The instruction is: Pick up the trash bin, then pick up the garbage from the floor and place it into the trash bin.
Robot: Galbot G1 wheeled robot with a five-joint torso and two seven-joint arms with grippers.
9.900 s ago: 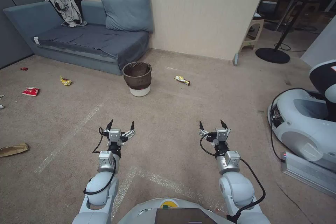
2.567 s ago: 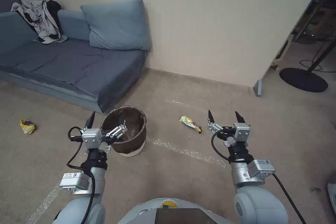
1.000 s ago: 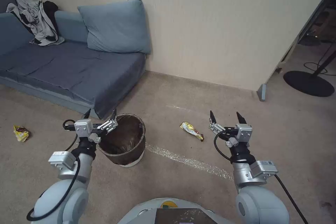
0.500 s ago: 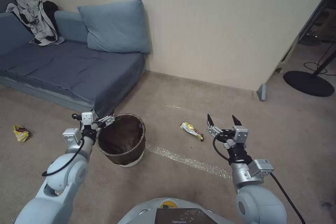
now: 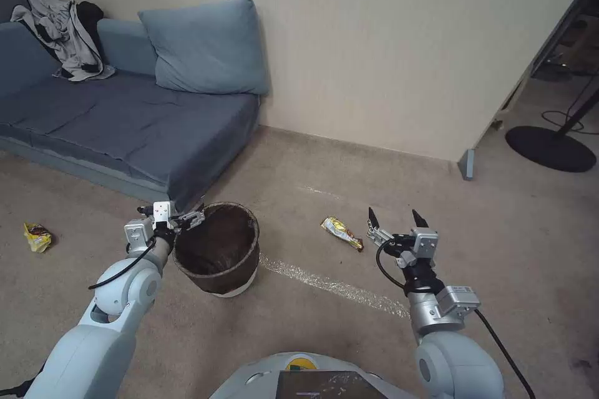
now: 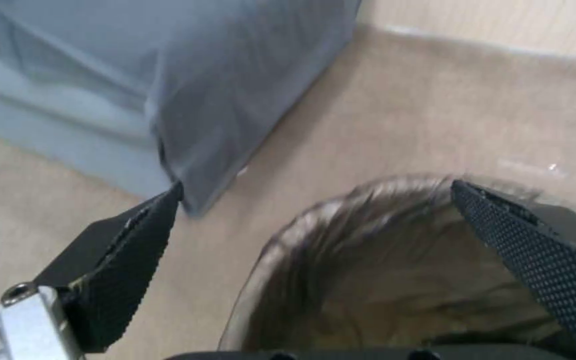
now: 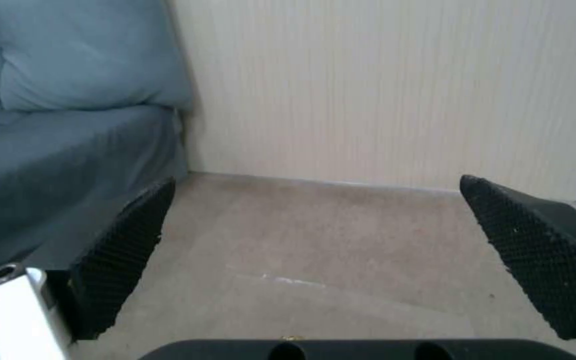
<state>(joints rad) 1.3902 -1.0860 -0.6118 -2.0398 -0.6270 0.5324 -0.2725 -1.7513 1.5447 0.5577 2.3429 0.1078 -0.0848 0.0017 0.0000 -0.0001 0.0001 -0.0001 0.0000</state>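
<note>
left gripper [image 5: 181, 215] fingers straddling trash bin [image 5: 218, 262] rim, spread apart

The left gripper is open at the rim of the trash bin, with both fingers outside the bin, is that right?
Not quite. The left gripper is open at the rim of the trash bin, but it straddles the rim: the left wrist view shows one finger over the brown-lined inside and the other finger outside, over the carpet.

matt carpet [image 5: 299, 156] (short-piled), cloth sofa [image 5: 125, 118]
</note>
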